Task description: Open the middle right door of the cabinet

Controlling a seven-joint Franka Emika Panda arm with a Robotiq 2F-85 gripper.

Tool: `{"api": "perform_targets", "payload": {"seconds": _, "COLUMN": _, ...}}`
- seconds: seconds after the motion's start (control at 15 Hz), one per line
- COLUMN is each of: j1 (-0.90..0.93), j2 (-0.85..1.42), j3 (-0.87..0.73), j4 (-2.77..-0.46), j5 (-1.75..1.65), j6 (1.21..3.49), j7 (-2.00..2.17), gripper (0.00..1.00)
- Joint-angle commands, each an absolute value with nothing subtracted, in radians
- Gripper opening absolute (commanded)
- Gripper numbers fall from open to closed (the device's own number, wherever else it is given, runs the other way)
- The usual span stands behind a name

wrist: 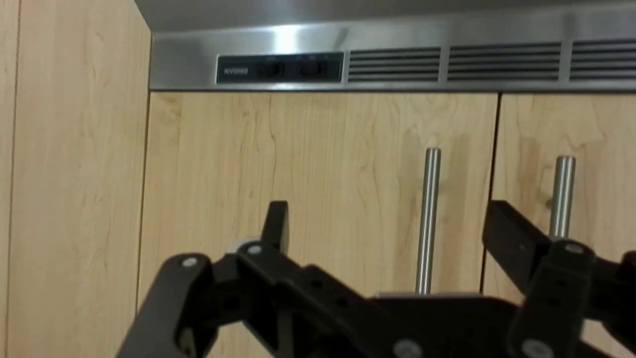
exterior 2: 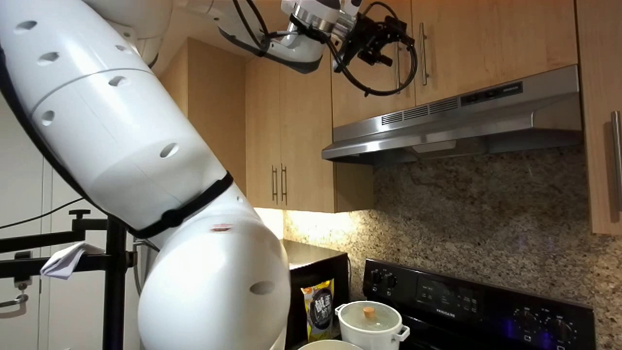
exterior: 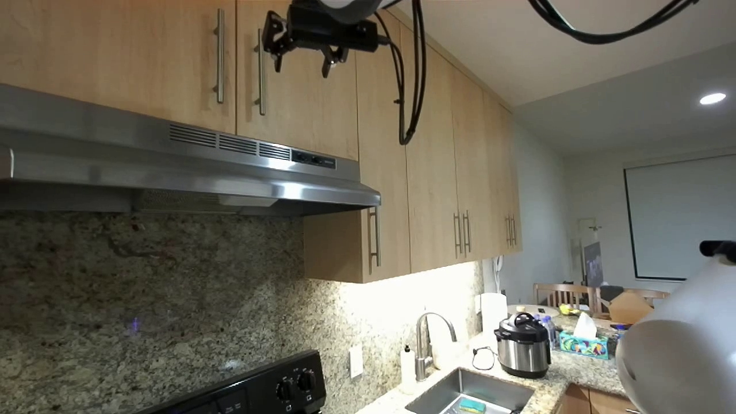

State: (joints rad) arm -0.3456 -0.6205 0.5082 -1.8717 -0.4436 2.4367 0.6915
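The middle right door (exterior: 313,109) is shut above the range hood; it also shows in an exterior view (exterior 2: 495,39) and the wrist view (wrist: 328,164). Its vertical metal bar handle (exterior: 261,75) runs along its left edge, on the right in the upside-down wrist view (wrist: 430,209). The cabinet (exterior: 431,161) shows light-wood doors, all shut. My gripper (exterior: 302,66) is open and empty in front of this door; it also shows in an exterior view (exterior 2: 391,53). In the wrist view (wrist: 387,219), the handle appears between the spread fingers, nearer the right one, without visible contact. The handle's other end is hidden behind the gripper.
The twin door's handle (exterior: 220,57) is close beside, past the seam; it shows behind the right finger in the wrist view (wrist: 562,194). The steel range hood (exterior: 230,172) juts out below. Cables (exterior: 417,86) hang from the wrist. A white pot (exterior 2: 371,323) stands below.
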Motion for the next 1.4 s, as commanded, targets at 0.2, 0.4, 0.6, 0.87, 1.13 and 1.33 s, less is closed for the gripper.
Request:
{"api": "perform_targets", "payload": {"seconds": 0.2, "j1": -0.417, "j2": -0.518, "j3": 0.616, "j4": -1.702, "j5": -0.577, "j6": 2.394, "j7": 0.817, "gripper": 1.0}}
{"api": "perform_targets", "payload": {"seconds": 0.4, "j1": -0.413, "j2": -0.459, "j3": 0.642, "j4": -1.637, "j5": -0.592, "j6": 2.362, "j7": 0.821, "gripper": 1.0}}
{"api": "perform_targets", "payload": {"seconds": 0.6, "j1": -0.41, "j2": -0.448, "j3": 0.64, "j4": -1.627, "j5": -0.599, "j6": 2.361, "j7": 0.821, "gripper": 1.0}}
{"api": "perform_targets", "payload": {"seconds": 0.87, "j1": -0.425, "j2": -0.396, "j3": 0.658, "j4": -1.57, "j5": -0.668, "j6": 2.342, "j7": 0.823, "gripper": 1.0}}
{"api": "perform_targets", "payload": {"seconds": 1.13, "j1": -0.382, "j2": -0.302, "j3": 0.649, "j4": -1.479, "j5": -0.734, "j6": 2.29, "j7": 0.808, "gripper": 1.0}}
{"api": "perform_targets", "payload": {"seconds": 1.33, "j1": -0.299, "j2": -0.209, "j3": 0.636, "j4": -1.406, "j5": -0.774, "j6": 2.245, "j7": 0.794, "gripper": 1.0}}
